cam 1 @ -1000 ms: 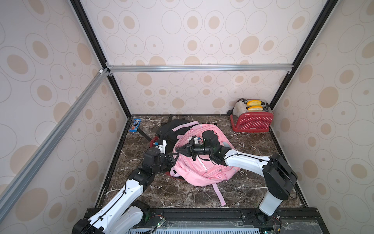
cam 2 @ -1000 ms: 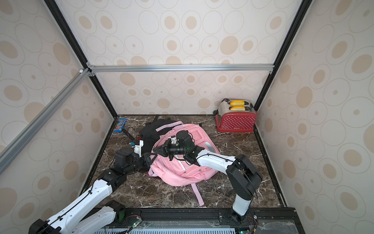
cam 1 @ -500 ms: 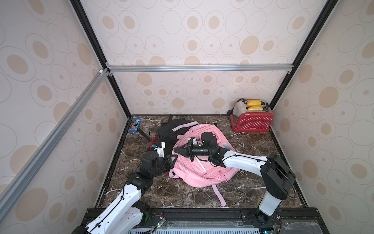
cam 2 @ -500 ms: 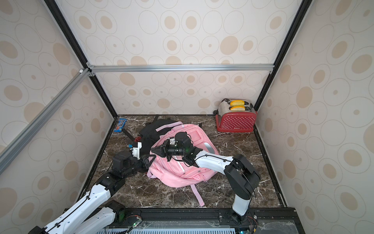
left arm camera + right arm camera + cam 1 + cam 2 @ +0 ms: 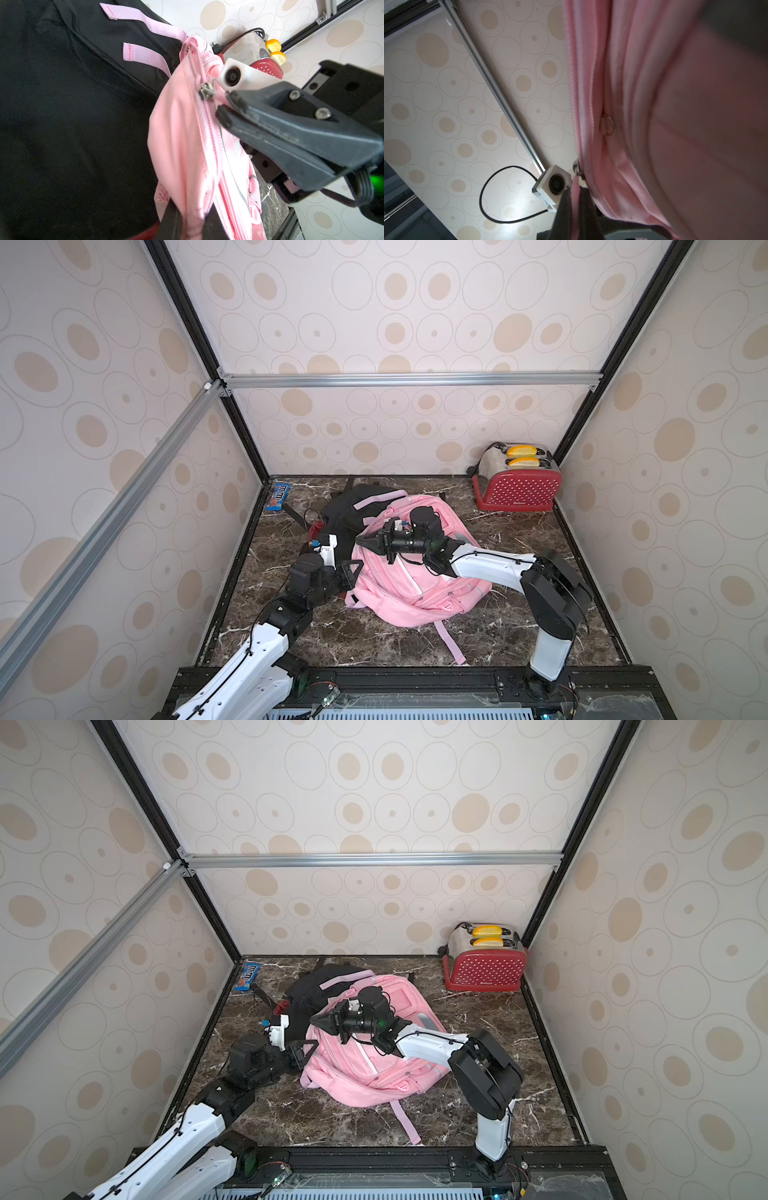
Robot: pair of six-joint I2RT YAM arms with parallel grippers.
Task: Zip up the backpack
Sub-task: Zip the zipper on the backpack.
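A pink backpack (image 5: 415, 585) (image 5: 365, 1069) lies in the middle of the marble floor, partly over a black bag (image 5: 353, 506). My left gripper (image 5: 353, 572) (image 5: 192, 224) is shut on a fold of pink fabric at the backpack's left edge. My right gripper (image 5: 359, 540) (image 5: 575, 191) comes in from the right, over the backpack. It is shut on the pink pull tab of the metal zipper slider (image 5: 206, 91) (image 5: 578, 170). Between the slider and my left gripper the zipper teeth (image 5: 209, 128) are joined. Beyond the slider the track is parted.
A red toaster (image 5: 517, 485) with yellow bread stands at the back right corner. A blue candy packet (image 5: 279, 497) lies at the back left by the wall. A pink strap (image 5: 449, 643) trails toward the front edge. Enclosure walls close in three sides.
Both grips have held. My left arm has drawn back slightly toward the front left, and the right gripper with the pull tab has crept a little farther along the backpack's edge.
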